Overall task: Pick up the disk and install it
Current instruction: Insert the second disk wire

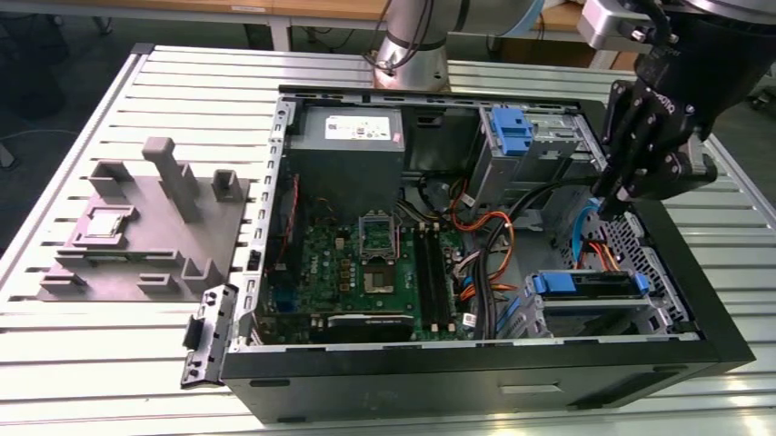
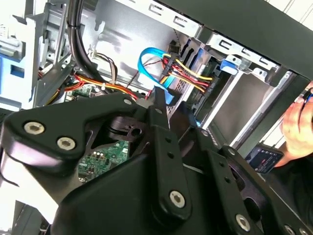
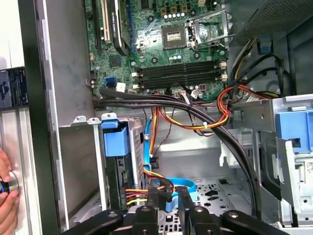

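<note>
Seemingly, past the grey fixture [image 1: 145, 227] and the motherboard [image 1: 363, 263], we judge the disk [image 1: 591, 284] already seated in its bay. The claw [image 1: 610, 203] hangs above it, near the cables [image 1: 485, 238]; it is slightly open.

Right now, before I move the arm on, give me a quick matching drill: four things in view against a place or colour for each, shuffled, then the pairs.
Things:
1. gripper
2. grey fixture
3. power supply box
4. motherboard

Places or colours:
A. on the slatted table, to the exterior view's left of the case
B. green, lying flat on the case floor
C. hanging over the case's side at the exterior view's right
D. inside the case, against its far wall

Pairs: 1-C, 2-A, 3-D, 4-B.
</note>
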